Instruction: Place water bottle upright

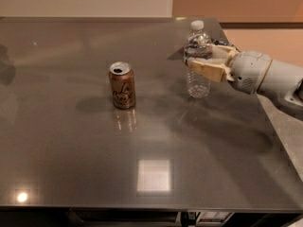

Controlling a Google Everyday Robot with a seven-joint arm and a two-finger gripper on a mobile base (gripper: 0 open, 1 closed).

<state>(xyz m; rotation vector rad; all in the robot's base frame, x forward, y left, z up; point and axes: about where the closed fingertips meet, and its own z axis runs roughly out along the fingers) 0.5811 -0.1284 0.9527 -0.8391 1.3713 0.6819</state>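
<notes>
You are seeing the gripper (199, 63) reaching in from the right, its fingers closed around the upright water bottle (198, 85), right of the can (122, 85).

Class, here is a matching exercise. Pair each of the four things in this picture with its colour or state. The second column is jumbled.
1. water bottle
2. can
3. gripper
4. table

A. dark grey, glossy
B. orange-brown, standing alone
C. clear, white cap, upright
D. at the right, clamped round the bottle

Pairs: 1-C, 2-B, 3-D, 4-A
</notes>
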